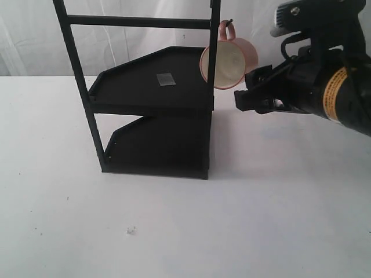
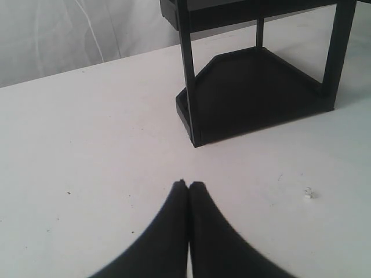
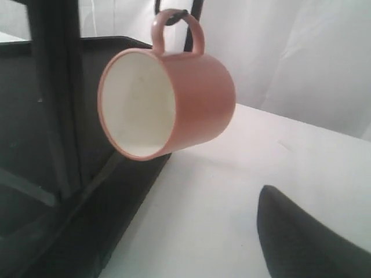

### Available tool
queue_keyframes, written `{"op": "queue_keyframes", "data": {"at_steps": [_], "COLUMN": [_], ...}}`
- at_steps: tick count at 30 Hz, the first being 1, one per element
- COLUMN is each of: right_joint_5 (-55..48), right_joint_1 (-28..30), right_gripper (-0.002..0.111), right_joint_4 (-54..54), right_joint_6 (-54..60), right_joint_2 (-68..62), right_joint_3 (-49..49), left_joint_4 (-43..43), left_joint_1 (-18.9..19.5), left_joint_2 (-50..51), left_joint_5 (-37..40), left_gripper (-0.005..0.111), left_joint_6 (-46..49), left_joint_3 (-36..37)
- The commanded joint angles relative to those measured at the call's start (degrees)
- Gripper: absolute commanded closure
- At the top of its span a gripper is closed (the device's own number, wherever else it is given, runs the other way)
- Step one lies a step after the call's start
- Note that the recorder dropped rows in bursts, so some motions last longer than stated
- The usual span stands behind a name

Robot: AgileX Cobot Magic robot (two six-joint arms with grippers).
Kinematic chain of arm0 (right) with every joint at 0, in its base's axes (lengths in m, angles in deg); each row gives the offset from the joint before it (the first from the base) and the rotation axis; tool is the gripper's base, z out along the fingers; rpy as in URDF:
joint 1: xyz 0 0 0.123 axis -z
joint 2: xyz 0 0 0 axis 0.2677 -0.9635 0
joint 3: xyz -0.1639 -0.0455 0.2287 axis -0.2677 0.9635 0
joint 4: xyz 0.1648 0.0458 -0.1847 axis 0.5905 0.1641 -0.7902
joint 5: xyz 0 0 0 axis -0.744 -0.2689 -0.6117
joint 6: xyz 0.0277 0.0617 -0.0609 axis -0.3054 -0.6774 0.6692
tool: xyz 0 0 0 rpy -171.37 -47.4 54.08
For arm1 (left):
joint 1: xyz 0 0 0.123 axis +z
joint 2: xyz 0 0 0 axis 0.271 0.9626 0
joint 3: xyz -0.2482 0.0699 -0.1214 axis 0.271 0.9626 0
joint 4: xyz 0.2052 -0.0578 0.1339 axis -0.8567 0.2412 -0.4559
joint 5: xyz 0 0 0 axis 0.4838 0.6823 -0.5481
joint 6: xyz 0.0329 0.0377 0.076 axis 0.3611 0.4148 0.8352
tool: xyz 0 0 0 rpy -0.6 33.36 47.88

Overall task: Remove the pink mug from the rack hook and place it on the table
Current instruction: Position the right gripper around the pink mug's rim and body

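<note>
approach: pink mug [image 3: 168, 104] hangs on rack hook [image 3: 175, 17]; right gripper [image 1: 247, 87] spread, empty, near. left gripper [image 2: 188, 186] clenched. next: clasp mug, lift off hook.

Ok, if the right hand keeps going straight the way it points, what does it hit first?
Probably the pink mug on the hook; the right hand sits slightly low, so maybe the rack post instead.

Nothing could be read from where I stood. An orange label [image 1: 334, 92] sat just behind the right gripper [image 1: 246, 91], its print too blurred.
</note>
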Motion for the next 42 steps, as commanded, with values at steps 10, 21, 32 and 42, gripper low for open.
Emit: {"op": "queue_keyframes", "data": {"at_steps": [10, 21, 32, 42], "right_joint_5": [-5.63, -6.44, -8.09, -6.98], "right_joint_1": [-0.25, -0.25, -0.25, -0.25], "right_gripper": [0.041, 0.041, 0.041, 0.041], "right_joint_4": [-19.17, -19.17, -19.17, -19.17], "right_joint_6": [-32.92, -32.39, -28.90, -12.01], "right_joint_2": [-6.84, -6.84, -12.67, -12.43], "right_joint_3": [-0.63, -2.19, -3.92, -4.07], "left_joint_4": [0.07, 0.07, 0.07, 0.07], "left_joint_1": [0.17, 0.17, 0.17, 0.17], "left_joint_2": [-0.29, -0.29, -0.29, -0.29], "left_joint_5": [0.26, 0.26, 0.26, 0.26], "left_gripper": [0.107, 0.107, 0.107, 0.107], "left_joint_6": [-0.27, -0.27, -0.27, -0.27], "left_joint_3": [0.25, 0.25, 0.25, 0.25]}}
